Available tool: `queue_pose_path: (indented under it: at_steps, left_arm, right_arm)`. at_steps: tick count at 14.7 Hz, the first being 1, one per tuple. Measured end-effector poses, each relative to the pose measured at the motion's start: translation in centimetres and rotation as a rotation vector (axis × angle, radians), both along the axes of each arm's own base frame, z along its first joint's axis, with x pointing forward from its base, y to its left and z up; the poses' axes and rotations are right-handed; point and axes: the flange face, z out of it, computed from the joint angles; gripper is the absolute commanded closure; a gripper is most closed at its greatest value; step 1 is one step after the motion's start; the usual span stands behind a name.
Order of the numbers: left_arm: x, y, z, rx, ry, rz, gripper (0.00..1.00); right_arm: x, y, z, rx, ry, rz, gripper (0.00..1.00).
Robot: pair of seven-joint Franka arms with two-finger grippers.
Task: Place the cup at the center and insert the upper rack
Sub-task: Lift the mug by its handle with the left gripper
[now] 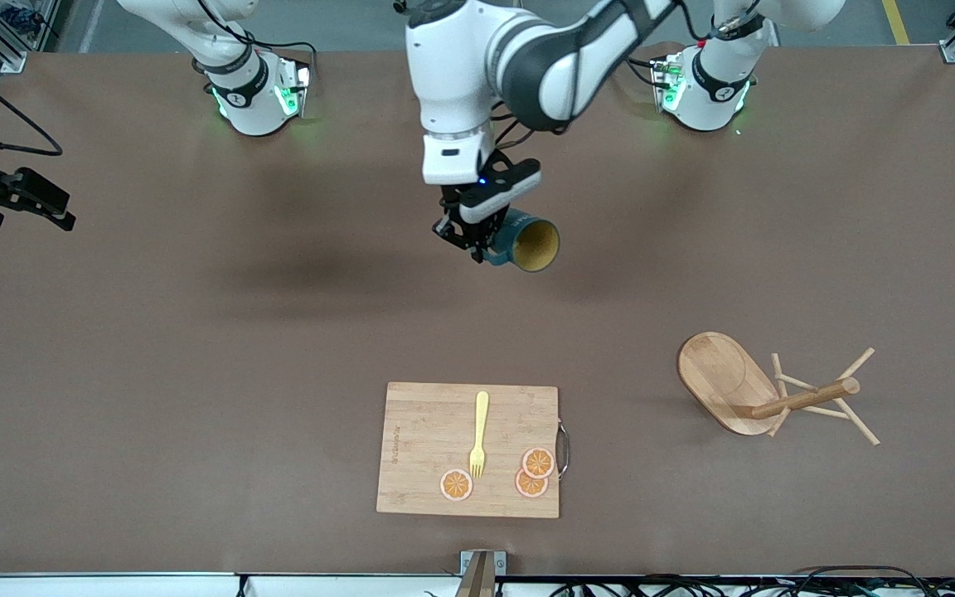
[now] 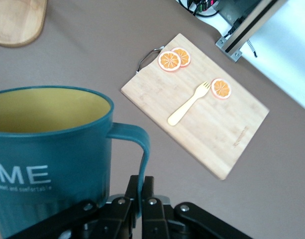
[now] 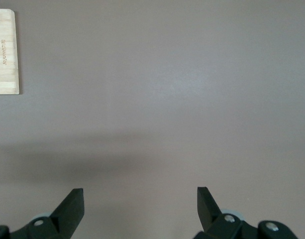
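Nearest the front camera lies the bamboo cutting board [image 1: 428, 448], flat on the brown table [image 1: 196, 348], its metal handle [image 1: 563, 448] on the edge toward the left arm's end. On the board rest a yellow fork [image 1: 478, 434] and three orange slices [image 1: 530, 473]: one beside the fork's tines toward the right arm's end, the other two overlapping near the metal handle.

Slightly farther from the camera than the board, and well toward the left arm's end of the table, the upper rack [image 1: 768, 394] stands upright. Its oval base [image 1: 722, 381] lies flat on the table, and its post with the thin pegs rises straight up from it.

Farther again than the board, the left gripper [image 1: 474, 245] hangs in the air over the bare middle of the table. Its fingers [image 2: 145, 199] are pinched together on the small handle of the cup [image 1: 527, 242], a dark teal mug with white lettering, tilted so its mustard-yellow inside faces the front camera. The cup is off the table.

The right gripper [image 3: 140, 201] waits high over the right arm's end of the table, farther than the board. Its fingers are spread wide with nothing between them.
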Motion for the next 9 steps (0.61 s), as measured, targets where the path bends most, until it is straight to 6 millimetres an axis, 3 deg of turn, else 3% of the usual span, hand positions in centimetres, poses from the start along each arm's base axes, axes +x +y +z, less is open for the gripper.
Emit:
queue_pose_path:
  at_steps: [5,9]
  left_arm:
    - [5.6,5.4,3.4,-0.190,0.049,0.149,0.99]
    - [8.8,10.6,5.6,-0.337,0.140,0.253,1.00]
  right_arm:
    - [0.0,0.1,0.0,0.000,-0.001,0.002,0.00]
    - [0.0,0.0,0.0,-0.001,-0.001,0.000,0.00]
